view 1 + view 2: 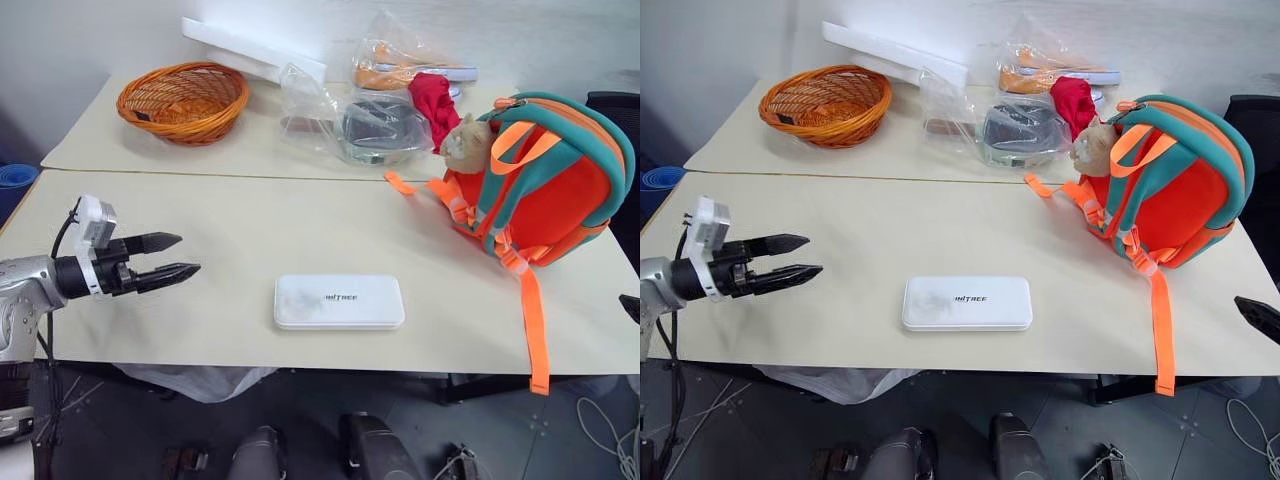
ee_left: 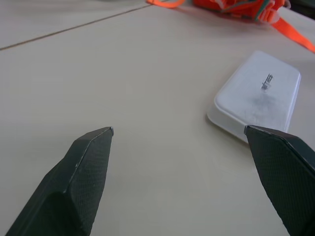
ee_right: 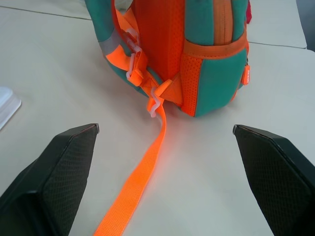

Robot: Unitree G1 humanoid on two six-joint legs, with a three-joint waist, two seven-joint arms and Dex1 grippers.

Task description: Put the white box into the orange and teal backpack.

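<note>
The white box (image 1: 339, 301) lies flat near the table's front edge, dark lettering facing up; it also shows ahead of the left fingers (image 2: 258, 93). The orange and teal backpack (image 1: 545, 180) stands at the right of the table, a tan plush toy (image 1: 466, 142) on its upper left and an orange strap (image 1: 535, 330) trailing over the front edge. My left gripper (image 1: 178, 256) hovers open at the left, pointing toward the box with a gap between them. My right gripper (image 3: 166, 129) is open, facing the backpack's base (image 3: 197, 59) from a short distance; one fingertip (image 1: 1258, 316) shows at the right edge.
An orange wicker basket (image 1: 183, 99) sits at the back left. A long white slab (image 1: 250, 50) lies behind it. Clear plastic bags (image 1: 360, 120) with dark and orange items and a red cloth (image 1: 435, 100) crowd the back middle. A seam (image 1: 220, 176) divides the two tables.
</note>
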